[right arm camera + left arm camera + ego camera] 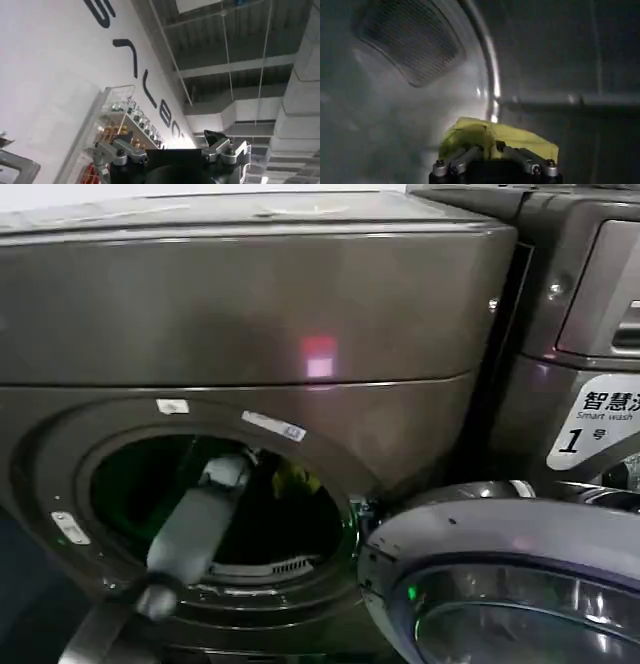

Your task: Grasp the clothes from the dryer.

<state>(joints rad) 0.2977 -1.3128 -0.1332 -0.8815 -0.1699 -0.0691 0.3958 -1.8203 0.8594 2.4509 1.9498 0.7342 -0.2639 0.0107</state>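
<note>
Head view: we see left arm reaching through round mouth of dryer (pixel 250 314), porthole door (pixel 520 584) swung open at right. Yellow-green garment (pixel 293 479) visible deep in drum, just beyond arm's end; left tool itself hidden in dark.

Left wrist view: left tool (pixel 495 150) inside drum, fingers (pixel 465 156) pressed together on yellow-green cloth, which bunches right at fingertips and spreads just beyond them against drum wall.

Right wrist view: right tool (pixel 172 150) parked outside machine, aimed up toward ceiling, fingers spread, holding nothing.
</note>
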